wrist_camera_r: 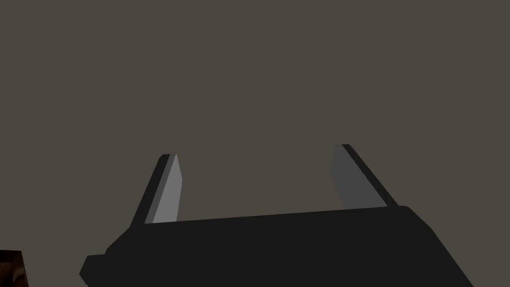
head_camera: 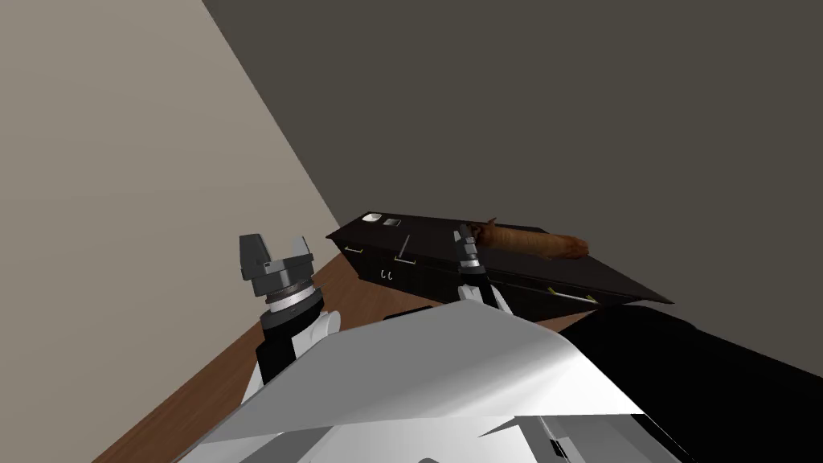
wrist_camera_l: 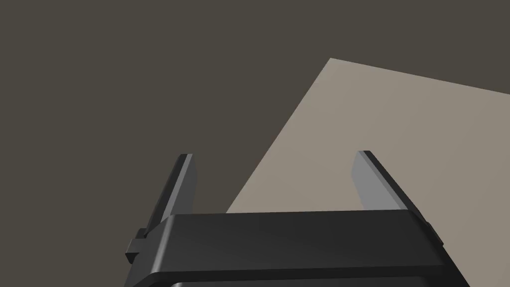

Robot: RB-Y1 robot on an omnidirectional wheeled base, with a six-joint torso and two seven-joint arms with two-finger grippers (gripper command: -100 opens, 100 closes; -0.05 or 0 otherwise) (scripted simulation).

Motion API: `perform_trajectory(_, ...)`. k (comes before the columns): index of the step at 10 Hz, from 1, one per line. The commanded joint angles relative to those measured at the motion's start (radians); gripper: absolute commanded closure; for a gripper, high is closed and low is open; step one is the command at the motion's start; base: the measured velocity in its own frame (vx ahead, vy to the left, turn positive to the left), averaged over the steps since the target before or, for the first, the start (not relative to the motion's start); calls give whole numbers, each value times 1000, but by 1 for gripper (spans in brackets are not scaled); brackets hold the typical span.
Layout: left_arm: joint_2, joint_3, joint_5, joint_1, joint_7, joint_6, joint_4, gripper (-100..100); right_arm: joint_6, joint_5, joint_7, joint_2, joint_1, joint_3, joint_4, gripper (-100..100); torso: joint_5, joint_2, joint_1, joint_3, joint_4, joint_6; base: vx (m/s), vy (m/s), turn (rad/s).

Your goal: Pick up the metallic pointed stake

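A thin grey pointed rod point(head_camera: 404, 246), likely the stake, lies on the top of a low black cabinet point(head_camera: 522, 265) ahead of me. My right gripper point(head_camera: 465, 238) hovers over the cabinet top, to the right of the rod and just beside the near end of a brown log-like object point(head_camera: 534, 241). In the right wrist view its fingers point(wrist_camera_r: 167, 192) stand apart with nothing between them, and a brown patch point(wrist_camera_r: 10, 269) shows at the corner. My left gripper point(head_camera: 277, 256) is raised at the left, away from the cabinet, open and empty point(wrist_camera_l: 274, 182).
A small white object point(head_camera: 371, 217) and a grey square point(head_camera: 391, 222) sit at the cabinet's far left corner. Drawer handles point(head_camera: 386, 275) line its front. A beige wall point(head_camera: 120, 201) runs along the left, a dark wall behind. Wooden floor point(head_camera: 201, 378) shows at the lower left.
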Motion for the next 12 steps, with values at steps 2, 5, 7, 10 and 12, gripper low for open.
perform_trajectory(2, 0, 0, 0, 0, 0, 0, 0, 0, -27, 33, 37, -54, 28, -22, -1, -100, 0, 2, -2, 1, 0, -1, -75, -51, 305)
perform_trajectory(5, 0, 0, 0, 0, 0, 0, 0, 0, -71, 90, 99, -124, 73, -63, 9, -100, -1, 8, -7, 5, 2, 0, -130, -95, 344)
perform_trajectory(7, 0, 0, 0, 0, 0, 0, 0, 0, -109, 141, 153, -182, 111, -103, 25, -100, -2, 10, -8, 6, 2, 0, -161, -80, 385)
perform_trajectory(10, 0, 0, 0, 0, 0, 0, 0, 0, -153, 201, 216, -249, 155, -153, 51, -100, -1, 9, -7, 5, 2, 0, -135, -50, 378)
perform_trajectory(12, 0, 0, 0, 0, 0, 0, 0, 0, -200, 268, 278, -318, 202, -211, 87, -100, -1, 5, -5, 3, 1, 0, -97, -9, 404)
